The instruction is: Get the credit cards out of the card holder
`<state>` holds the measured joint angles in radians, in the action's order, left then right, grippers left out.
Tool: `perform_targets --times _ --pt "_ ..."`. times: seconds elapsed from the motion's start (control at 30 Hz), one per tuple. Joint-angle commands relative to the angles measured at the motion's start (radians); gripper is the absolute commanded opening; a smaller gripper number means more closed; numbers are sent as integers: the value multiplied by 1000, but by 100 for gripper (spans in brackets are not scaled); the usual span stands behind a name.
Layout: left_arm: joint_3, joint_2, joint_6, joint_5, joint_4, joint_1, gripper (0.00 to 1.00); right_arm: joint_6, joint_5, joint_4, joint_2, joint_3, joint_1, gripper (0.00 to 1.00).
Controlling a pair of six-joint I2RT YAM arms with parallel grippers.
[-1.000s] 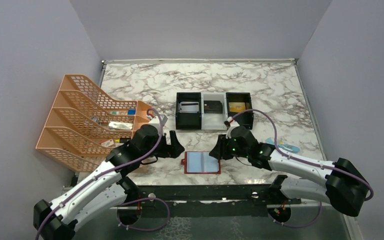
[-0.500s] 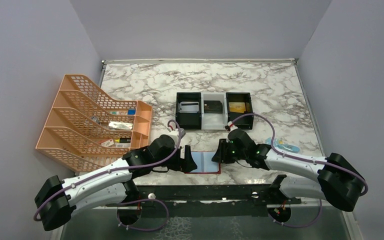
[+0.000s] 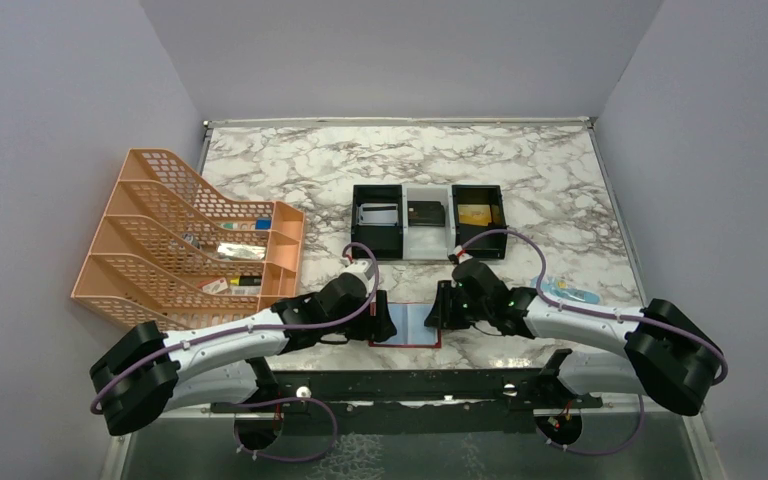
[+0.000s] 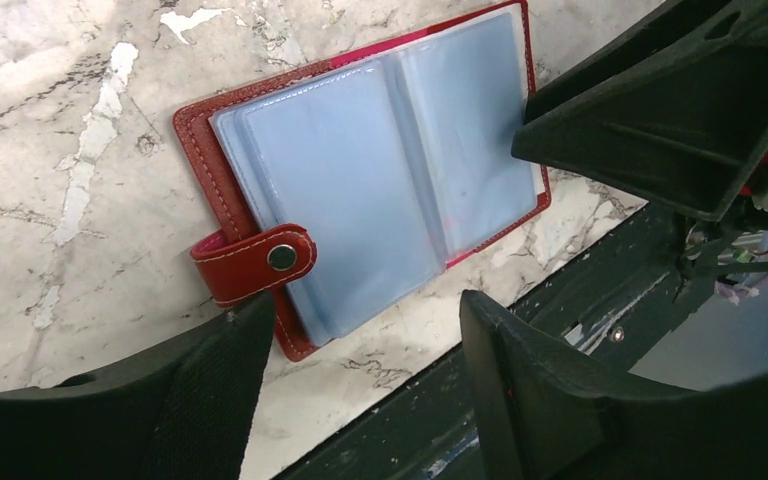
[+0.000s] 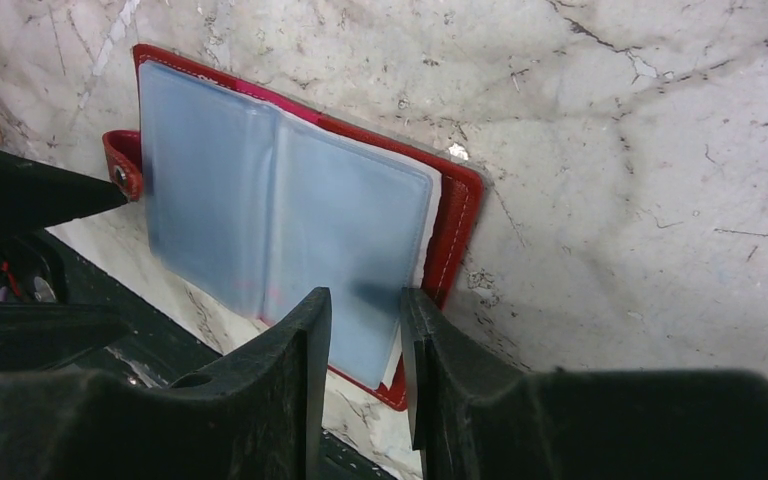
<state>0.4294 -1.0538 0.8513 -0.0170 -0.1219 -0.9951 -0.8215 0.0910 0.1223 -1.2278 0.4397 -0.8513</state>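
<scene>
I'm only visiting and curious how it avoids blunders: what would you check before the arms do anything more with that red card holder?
1. Card holder lies open and flat on the table: ok.
2. Left fingers apart, straddling the snap tab edge: ok.
3. Right fingers gripping the opposite edge: cannot tell; there is a narrow gap between them, with the sleeve edge right at it.
4. Sleeves emptied: cannot tell; the two that show look empty.
5. Credit cards in the tray, one per compartment: ok.
</scene>
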Motion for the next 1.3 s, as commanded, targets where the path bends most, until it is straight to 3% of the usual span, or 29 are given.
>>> perform_targets --times 0.0,0.33,0.67,0.87,0.97,1.17,1.27 --pt "-12 -50 13 35 94 -12 68 7 -8 -20 -32 -19 -2 33" --pt "-50 -118 64 53 154 -22 59 -18 65 -141 -141 -35 -2 32" --pt "-11 1 71 194 -85 -31 68 -35 -11 -76 -102 -29 -2 32" --pt "-15 -10 67 186 -74 -31 68 -33 0 -81 -104 -23 -2 32" --pt "-4 -68 65 178 -56 -31 65 -30 14 -86 -117 -17 -2 31" --pt "6 -134 60 154 5 -50 43 -30 66 -131 -143 -18 -2 29" --pt "14 -141 60 154 17 -57 39 -38 88 -157 -159 -18 -2 27"
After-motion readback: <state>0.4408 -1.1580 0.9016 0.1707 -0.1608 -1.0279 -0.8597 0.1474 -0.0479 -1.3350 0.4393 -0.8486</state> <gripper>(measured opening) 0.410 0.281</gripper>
